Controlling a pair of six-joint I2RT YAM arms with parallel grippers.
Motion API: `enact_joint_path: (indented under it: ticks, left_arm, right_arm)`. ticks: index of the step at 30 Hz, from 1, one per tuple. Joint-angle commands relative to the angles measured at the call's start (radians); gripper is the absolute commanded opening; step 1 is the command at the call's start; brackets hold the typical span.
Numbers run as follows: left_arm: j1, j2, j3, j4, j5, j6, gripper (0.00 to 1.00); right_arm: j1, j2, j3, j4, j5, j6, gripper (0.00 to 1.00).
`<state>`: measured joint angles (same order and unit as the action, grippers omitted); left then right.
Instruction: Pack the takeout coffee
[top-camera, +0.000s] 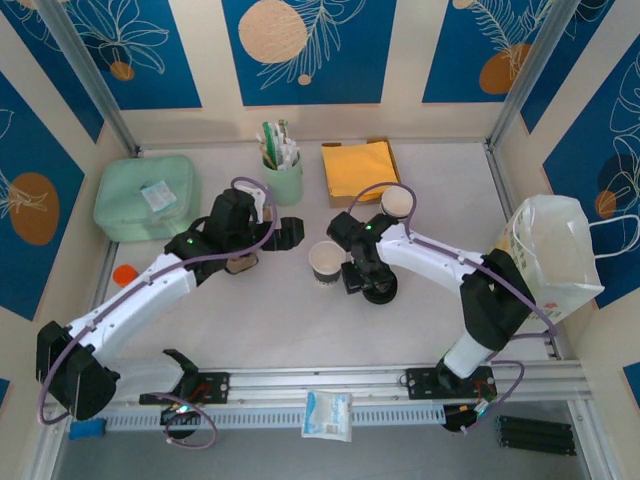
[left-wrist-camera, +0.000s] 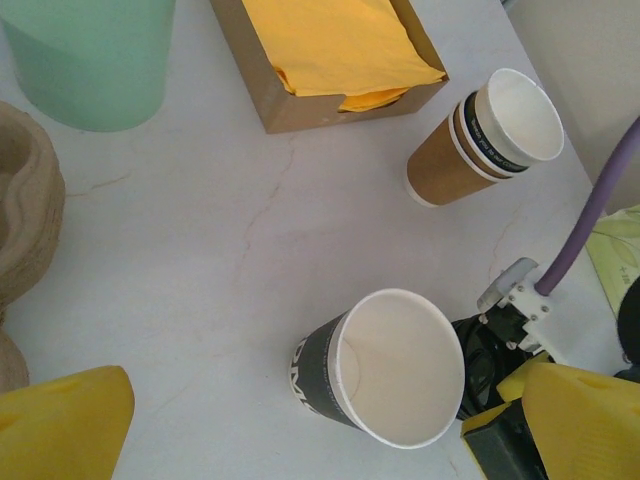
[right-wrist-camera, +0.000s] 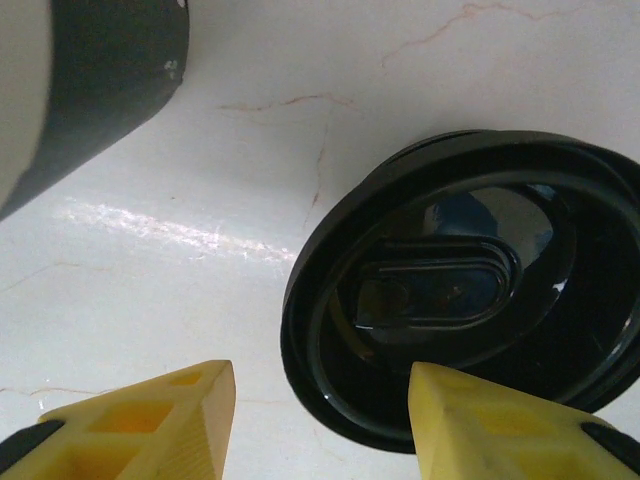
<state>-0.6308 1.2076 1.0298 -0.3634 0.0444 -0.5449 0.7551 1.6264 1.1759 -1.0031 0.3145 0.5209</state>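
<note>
One takeout coffee cup (top-camera: 325, 263) with a dark wall and white inside stands open at the table's middle. In the left wrist view this cup (left-wrist-camera: 385, 365) sits ahead between the wide yellow fingers (left-wrist-camera: 65, 425). My left gripper (top-camera: 296, 232) is open just to the cup's left and holds nothing. A nested stack of cups (top-camera: 397, 202) (left-wrist-camera: 485, 135), brown on the outside, stands behind. My right gripper (top-camera: 362, 278) (right-wrist-camera: 320, 420) is open low over the table. A black lid (right-wrist-camera: 460, 290) (top-camera: 381, 291) lies flat, its near rim between the jaws, the left finger apart from it.
A brown pulp carrier (top-camera: 240, 263) (left-wrist-camera: 20, 200) lies under the left arm. At the back stand a green cup of utensils (top-camera: 283, 175), a box of yellow napkins (top-camera: 360, 168) (left-wrist-camera: 335, 50) and a green container (top-camera: 147, 195). A white bag (top-camera: 555, 255) stands at the right edge.
</note>
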Motion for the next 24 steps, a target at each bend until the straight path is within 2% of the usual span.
enact_joint_path:
  ticks: [1, 5, 11, 24]
  left_arm:
    - [-0.008, 0.007, 0.038, 0.020, 0.008, 0.000, 0.99]
    - [-0.009, 0.010, 0.042, 0.021, 0.008, 0.001, 0.99]
    - [-0.009, 0.010, 0.042, 0.024, 0.006, 0.001, 0.99]
    - [-0.012, 0.009, 0.042, 0.026, 0.005, 0.002, 1.00]
  right_arm:
    - [0.007, 0.023, 0.016, 0.001, 0.023, -0.018, 0.50]
    - [0.010, 0.044, 0.020, 0.003, 0.046, -0.026, 0.50]
    - [0.014, 0.056, 0.021, 0.003, 0.064, -0.035, 0.44]
    - [0.017, 0.048, 0.029, -0.010, 0.081, -0.044, 0.20]
